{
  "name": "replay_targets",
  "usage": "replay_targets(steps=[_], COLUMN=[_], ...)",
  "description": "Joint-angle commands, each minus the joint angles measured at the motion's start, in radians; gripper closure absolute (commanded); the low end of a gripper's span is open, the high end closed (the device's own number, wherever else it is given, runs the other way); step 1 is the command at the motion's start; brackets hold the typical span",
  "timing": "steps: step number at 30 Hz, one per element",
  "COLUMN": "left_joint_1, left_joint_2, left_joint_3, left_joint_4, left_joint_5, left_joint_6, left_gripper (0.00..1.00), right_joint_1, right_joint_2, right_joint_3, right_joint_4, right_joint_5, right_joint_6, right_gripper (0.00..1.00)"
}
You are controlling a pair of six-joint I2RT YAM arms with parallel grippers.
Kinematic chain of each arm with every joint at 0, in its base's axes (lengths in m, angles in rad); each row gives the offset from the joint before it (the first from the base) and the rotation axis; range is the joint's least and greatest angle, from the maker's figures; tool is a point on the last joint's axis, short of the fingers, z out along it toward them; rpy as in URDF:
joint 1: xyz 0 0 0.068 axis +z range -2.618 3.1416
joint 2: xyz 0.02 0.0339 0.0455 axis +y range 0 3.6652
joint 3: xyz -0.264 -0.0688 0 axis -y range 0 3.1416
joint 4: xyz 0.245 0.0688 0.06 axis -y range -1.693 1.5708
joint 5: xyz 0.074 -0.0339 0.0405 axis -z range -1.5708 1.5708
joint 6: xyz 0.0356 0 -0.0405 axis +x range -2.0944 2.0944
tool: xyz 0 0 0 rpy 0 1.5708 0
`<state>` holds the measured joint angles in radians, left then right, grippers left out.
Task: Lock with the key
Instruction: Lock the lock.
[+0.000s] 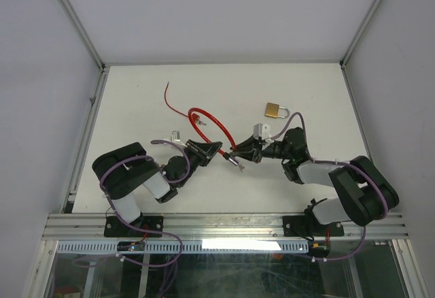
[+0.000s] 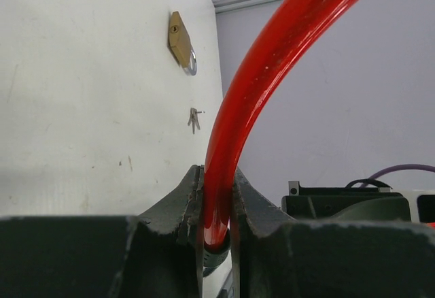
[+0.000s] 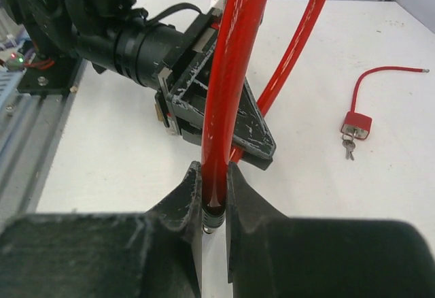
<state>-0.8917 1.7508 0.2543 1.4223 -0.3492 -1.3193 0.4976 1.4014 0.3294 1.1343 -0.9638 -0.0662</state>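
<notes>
White, lightly scuffed tabletop [image 1: 306, 87], closed in by pale grey wall panels [image 1: 41, 73] left, right and behind; aluminium rail [image 1: 224, 224] along the near edge.

Three locks: a brass padlock [image 1: 274, 111] lying alone toward the far right, a thin red cable lock [image 3: 221, 73] left of centre, and a thick glossy red cable lock held by the grippers. Three sets of keys: first key bunch [image 3: 348, 147] hanging at the thin cable's small red lock body [image 3: 356, 122], second key bunch [image 2: 194, 119] loose on the table, third at the held cable's metal end.

Jaws of the left gripper [image 2: 216, 196] clamped on the thick cable; jaws of the right gripper [image 3: 213, 189] clamped on it just above its dark metal tip [image 3: 213, 220]. Fingertips almost meeting near table centre.

Upper cable cut off in both wrist views. Keyholes too small to make out.
</notes>
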Motion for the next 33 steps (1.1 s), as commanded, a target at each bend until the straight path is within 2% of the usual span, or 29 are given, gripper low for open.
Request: replay_targets(steps=[1, 5, 10, 14, 26, 33], left_joint_1=[-0.011, -0.010, -0.009, -0.009, -0.006, -0.006], left_joint_2=[-0.007, 0.026, 0.043, 0.059, 0.123, 0.163], left_joint_3=[-0.019, -0.044, -0.056, -0.052, -0.035, -0.035], left_joint_4=[0.317, 0.318, 0.317, 0.318, 0.318, 0.319], left_joint_5=[-0.051, -0.057, -0.057, -0.052, -0.026, -0.038], left_joint_6=[-0.005, 0.027, 0.058, 0.098, 0.199, 0.231], left_gripper=[1.00, 1.00, 1.00, 1.00, 1.00, 1.00], right_joint_1=[0.003, 0.004, 0.014, 0.020, 0.015, 0.007], right_joint_2=[-0.017, 0.028, 0.095, 0.118, 0.143, 0.229], right_joint_3=[0.046, 0.049, 0.035, 0.030, 0.023, 0.010], right_joint_4=[-0.231, -0.213, -0.096, -0.010, 0.103, 0.241], right_joint_5=[0.000, 0.007, 0.002, -0.009, -0.005, 0.031], right_joint_6=[-0.197, -0.173, -0.067, 0.007, 0.140, 0.263], right_gripper=[1.00, 1.00, 1.00, 1.00, 1.00, 1.00])
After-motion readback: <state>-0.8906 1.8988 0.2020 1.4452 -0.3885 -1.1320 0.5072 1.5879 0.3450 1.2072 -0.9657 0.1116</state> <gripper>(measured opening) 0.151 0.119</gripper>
